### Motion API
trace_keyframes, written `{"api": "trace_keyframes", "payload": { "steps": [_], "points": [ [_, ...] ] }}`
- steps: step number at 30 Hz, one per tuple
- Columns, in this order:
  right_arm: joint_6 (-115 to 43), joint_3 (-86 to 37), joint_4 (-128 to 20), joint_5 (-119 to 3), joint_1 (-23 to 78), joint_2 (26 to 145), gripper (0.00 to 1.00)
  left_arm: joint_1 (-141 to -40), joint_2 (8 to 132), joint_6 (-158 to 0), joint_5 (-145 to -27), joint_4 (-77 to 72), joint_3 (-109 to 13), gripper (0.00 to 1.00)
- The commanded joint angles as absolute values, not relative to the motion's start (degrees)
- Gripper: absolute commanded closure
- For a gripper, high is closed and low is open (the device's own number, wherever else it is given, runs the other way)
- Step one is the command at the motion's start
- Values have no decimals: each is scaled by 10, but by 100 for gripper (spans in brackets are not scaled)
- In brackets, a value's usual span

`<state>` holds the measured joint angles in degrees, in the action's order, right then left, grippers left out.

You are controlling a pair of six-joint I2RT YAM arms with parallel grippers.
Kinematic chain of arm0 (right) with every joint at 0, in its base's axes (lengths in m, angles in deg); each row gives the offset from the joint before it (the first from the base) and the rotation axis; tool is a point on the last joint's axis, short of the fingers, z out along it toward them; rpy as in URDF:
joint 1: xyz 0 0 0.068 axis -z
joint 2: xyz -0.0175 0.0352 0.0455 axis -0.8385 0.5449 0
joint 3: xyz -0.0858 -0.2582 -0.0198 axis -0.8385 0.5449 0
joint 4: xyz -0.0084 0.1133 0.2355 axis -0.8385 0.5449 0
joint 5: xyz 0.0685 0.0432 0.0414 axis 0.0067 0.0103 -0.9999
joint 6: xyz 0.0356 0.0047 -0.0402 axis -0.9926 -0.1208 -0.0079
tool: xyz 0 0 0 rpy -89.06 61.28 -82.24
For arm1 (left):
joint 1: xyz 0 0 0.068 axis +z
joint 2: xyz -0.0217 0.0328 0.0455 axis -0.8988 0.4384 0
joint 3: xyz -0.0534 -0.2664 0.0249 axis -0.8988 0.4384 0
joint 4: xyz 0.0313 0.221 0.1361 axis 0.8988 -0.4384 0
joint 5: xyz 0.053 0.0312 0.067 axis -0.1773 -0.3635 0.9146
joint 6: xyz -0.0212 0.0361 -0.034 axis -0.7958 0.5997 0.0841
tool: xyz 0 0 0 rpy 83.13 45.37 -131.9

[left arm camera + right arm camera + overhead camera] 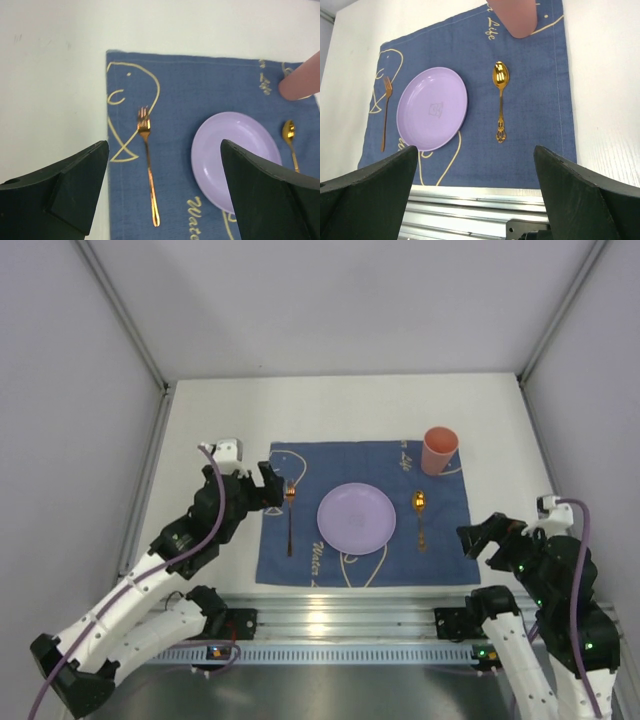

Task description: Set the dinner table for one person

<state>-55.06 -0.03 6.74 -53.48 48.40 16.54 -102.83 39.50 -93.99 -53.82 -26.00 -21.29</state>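
Observation:
On the white dinner table (200,430) lies a dark blue cloth (450,545) with pale drawings. On it sit a lilac plate (356,517), a gold fork (290,525) to its left, a gold spoon (420,517) to its right and a pink cup (439,450) at the far right corner. My left gripper (272,485) is open and empty above the cloth's left edge, near the fork's tines (144,121). My right gripper (477,537) is open and empty, off the cloth's right edge. The plate (432,108), spoon (500,95) and cup (515,17) also show in the right wrist view.
A metal rail (350,615) runs along the near edge of the table, with both arm bases on it. Grey walls (80,390) close in the table on the left, back and right.

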Motion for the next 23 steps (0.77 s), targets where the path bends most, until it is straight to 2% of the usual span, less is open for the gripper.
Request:
{"api": "trace_keyframes", "payload": {
  "steps": [1, 6, 23],
  "points": [
    [-562, 14, 91, -506, 478, 146, 0, -1034, 366, -923, -518, -195, -161, 2],
    [-565, 21, 84, -513, 477, 125, 0, -1035, 371, -937, -509, -256, -175, 4],
    [-569, 44, 54, -550, 471, 135, 0, -1034, 349, -898, -467, -282, -185, 4]
  ]
}}
